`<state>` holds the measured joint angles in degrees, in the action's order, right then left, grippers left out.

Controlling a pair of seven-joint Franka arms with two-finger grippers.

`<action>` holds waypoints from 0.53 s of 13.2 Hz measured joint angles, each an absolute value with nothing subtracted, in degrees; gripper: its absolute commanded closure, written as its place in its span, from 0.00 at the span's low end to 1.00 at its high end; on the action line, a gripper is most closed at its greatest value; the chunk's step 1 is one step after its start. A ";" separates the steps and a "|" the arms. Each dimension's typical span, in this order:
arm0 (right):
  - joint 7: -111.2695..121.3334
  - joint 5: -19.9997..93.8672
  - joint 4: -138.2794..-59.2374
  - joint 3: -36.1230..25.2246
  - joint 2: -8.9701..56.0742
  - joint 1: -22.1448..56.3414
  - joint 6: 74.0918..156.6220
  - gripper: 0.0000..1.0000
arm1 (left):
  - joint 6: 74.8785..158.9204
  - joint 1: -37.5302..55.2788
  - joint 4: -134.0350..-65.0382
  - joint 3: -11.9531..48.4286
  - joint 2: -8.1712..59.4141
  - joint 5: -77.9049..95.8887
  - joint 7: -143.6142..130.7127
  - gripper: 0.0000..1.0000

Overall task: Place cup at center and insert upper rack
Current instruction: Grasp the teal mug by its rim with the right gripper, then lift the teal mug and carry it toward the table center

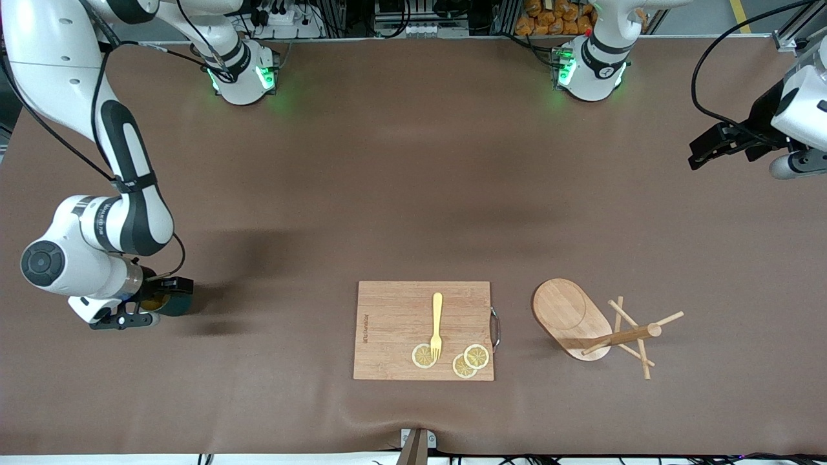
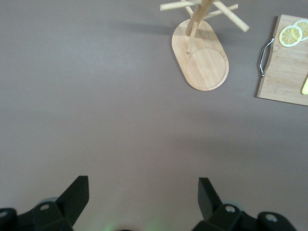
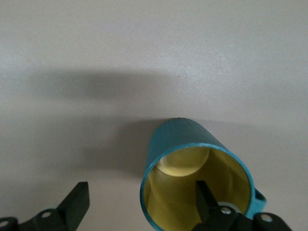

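Spanning the room, a brown table (image 1: 400, 194); my right gripper (image 3: 139, 202) hangs released, one finger inside the half-hidden ribbed teal cup (image 3: 192, 159); left gripper (image 2: 143, 199) released.

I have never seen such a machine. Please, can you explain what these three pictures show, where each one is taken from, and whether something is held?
These are two white robot arms at a brown table. The big picture looks down from a high camera facing them; the other two come from cameras on each arm's wrist.

The right gripper is down at the cup, a teal mug with a yellow inside. One finger is inside the rim, one outside, open; nothing is gripped yet.

The left gripper waits open over bare table at its own end.

Also on the table: a mug-tree stand, and a cutting board with a yellow fork and lemon slices.
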<state>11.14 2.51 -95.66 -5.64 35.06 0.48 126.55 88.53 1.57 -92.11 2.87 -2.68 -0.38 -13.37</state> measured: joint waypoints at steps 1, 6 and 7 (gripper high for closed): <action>12.14 2.51 -95.66 -5.64 35.39 0.48 126.81 0.64 | 88.54 1.47 -91.87 2.87 -2.73 -0.38 -13.37 0.00; 14.76 2.51 -95.60 -5.66 35.46 0.48 126.72 1.00 | 88.55 1.45 -91.66 2.88 -2.75 -0.38 -13.37 0.00; 14.93 2.51 -95.60 -5.66 35.46 0.48 126.63 1.00 | 88.55 1.45 -91.66 2.88 -2.75 -0.38 -13.37 0.00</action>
<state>14.93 2.51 -95.60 -5.66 35.46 0.48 126.63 88.55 1.45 -91.66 2.88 -2.75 -0.38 -13.37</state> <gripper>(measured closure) 0.696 0.000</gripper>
